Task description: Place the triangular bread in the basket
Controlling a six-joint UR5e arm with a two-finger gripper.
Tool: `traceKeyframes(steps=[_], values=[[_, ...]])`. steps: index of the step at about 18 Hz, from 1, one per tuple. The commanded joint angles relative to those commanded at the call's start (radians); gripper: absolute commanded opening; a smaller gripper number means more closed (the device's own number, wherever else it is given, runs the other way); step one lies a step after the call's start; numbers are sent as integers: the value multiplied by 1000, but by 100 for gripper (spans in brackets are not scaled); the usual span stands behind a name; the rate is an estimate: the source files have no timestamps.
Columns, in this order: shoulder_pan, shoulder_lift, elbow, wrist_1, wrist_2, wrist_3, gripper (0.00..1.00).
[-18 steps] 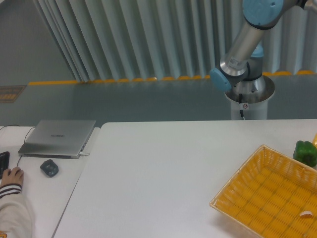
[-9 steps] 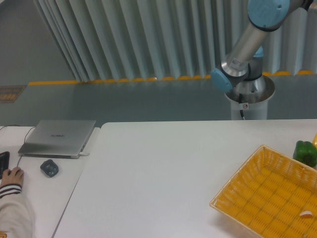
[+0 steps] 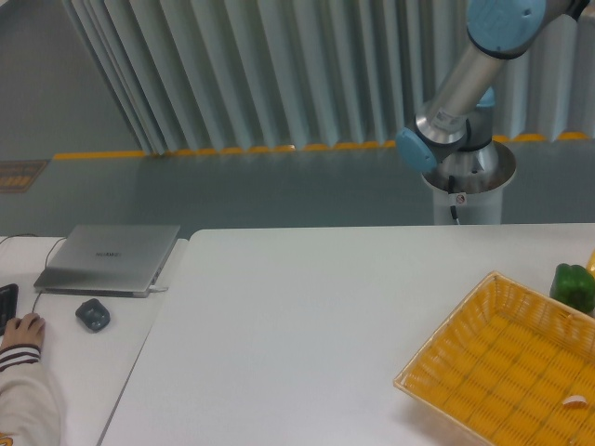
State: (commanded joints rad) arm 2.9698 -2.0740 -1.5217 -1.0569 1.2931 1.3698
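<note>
The bright yellow square woven basket, with lattice weave and a low raised rim, sat at the lower right of the white surface, turned so that one corner pointed toward the back. Its right and lower parts ran out of the frame. Inside it, near the right edge of the view, lay a tiny pale scrap. A green pepper rested on the surface just beyond the basket's far right rim, close to it; whether the two touched could not be told.

The triangular bread was nowhere in view, neither on the surface nor in the visible part of the basket. The end effector was likewise out of the frame: only the silver and light-blue arm showed, rising from its grey pedestal behind the surface and leaving the picture at the top right. Whether the end effector stood wide, narrow or closed on anything could not be told, nor where the bread lay relative to it.

On the grey side desk at left lay a closed silver laptop, a dark computer mouse near it, and a person's hand in a white sleeve at the left edge.
</note>
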Motion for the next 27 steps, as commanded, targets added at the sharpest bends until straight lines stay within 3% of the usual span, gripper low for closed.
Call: traceKeyframes(steps=[2, 5, 12, 18, 21, 27], values=[[-8, 17, 3, -3, -3, -2, 18], [-8, 63, 2, -29, 0, -3, 18], [-32, 229, 2, -221, -2, -44, 18], [-239, 299, -6, -224, -2, -300, 20], [-343, 305, -6, -216, -3, -441, 20], [-494, 275, -9, -127, 6, -624, 23]])
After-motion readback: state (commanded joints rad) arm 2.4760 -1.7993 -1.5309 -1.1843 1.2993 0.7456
